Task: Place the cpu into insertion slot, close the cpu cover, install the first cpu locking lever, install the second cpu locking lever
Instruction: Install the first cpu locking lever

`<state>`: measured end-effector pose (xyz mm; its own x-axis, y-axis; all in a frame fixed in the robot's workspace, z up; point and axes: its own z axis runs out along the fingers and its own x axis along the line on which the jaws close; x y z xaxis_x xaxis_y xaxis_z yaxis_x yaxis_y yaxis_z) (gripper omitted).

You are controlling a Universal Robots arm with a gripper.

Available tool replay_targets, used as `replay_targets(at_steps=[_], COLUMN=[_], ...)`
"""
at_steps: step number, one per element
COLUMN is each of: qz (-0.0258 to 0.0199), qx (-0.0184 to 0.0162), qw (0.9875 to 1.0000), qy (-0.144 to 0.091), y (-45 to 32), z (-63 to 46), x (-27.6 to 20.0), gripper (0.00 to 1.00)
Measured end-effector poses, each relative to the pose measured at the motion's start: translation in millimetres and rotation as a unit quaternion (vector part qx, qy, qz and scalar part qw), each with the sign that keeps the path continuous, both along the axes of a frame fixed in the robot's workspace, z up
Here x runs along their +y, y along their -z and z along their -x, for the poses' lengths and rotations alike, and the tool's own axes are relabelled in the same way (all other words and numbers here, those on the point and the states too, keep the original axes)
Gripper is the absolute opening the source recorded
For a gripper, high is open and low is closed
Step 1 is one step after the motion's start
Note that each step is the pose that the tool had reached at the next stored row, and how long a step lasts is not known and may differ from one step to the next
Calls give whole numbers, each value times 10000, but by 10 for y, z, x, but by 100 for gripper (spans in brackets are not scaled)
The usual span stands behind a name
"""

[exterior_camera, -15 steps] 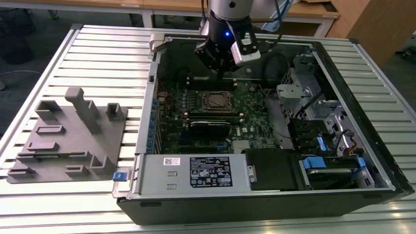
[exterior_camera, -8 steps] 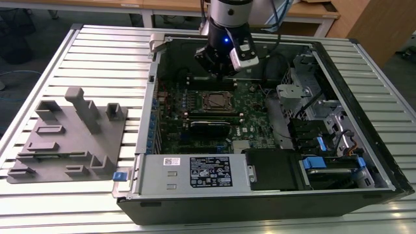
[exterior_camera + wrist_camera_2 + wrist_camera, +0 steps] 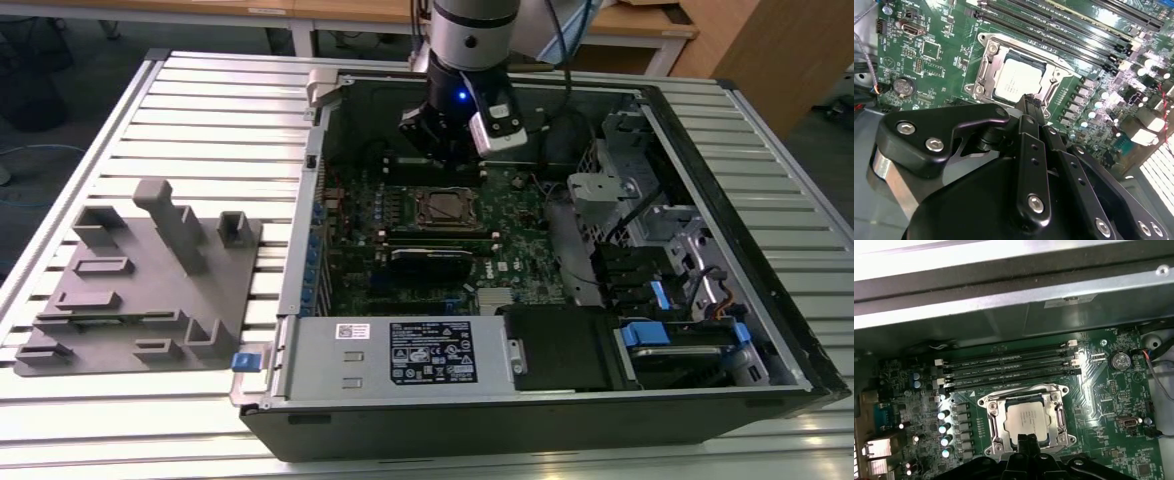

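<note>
The chip (image 3: 1026, 420) already lies in the socket (image 3: 994, 416), and the metal frame (image 3: 1059, 407) is down around it, in the lower middle of the first wrist view. In the second wrist view the gripper (image 3: 1032, 101) hangs just beside the socket's edge, fingers close together and holding nothing (as far as can be seen). The step in hand seems to be a locking lever, too thin to make out. To do it well, the fingertips should press only the lever, never the green board (image 3: 939, 55).

Even light | glare on case rim (image 3: 1004, 250) (washed out) | near arm perhaps blurred
</note>
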<state>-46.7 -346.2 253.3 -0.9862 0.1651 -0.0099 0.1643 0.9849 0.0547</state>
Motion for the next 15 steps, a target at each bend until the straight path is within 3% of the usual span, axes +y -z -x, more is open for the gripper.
replay_targets(at_steps=[15], qz=[1], qx=[5], qw=[10000], qy=[0], y=[93], z=[-71], x=[0], gripper=[11])
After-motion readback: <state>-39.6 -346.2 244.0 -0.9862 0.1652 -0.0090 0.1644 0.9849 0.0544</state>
